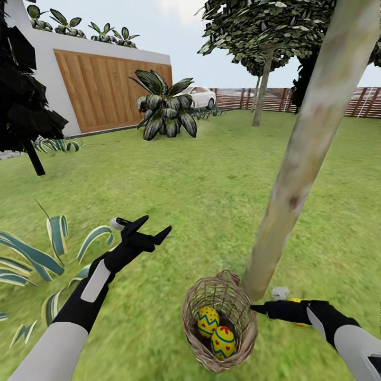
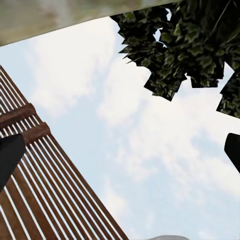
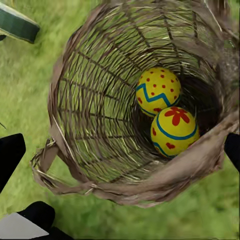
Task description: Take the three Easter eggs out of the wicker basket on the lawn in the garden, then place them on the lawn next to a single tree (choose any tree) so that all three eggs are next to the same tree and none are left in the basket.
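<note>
green lawn point(image 1: 211, 180); two eggs point(image 3: 165, 112) inside wicker basket point(image 1: 197, 309) at tree point(image 1: 307, 148); left gripper point(image 1: 147, 228) spread, right gripper point(image 1: 260, 308) fingers parted.

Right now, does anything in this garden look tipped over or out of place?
Nothing looks tipped over: the wicker basket stands upright on the lawn beside the tree, its mouth facing up. Two eggs rest inside. A yellow object, likely another egg, peeks out behind the right gripper.

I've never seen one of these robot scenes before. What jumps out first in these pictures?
A round tan woven wicker basket sits on the green lawn at the foot of a thick, pale leaning tree trunk, with two yellow eggs banded in blue zigzags and dotted red lying inside. The robot's black right gripper reaches in beside the basket, while the left gripper hangs over the grass with open jaws.
</note>
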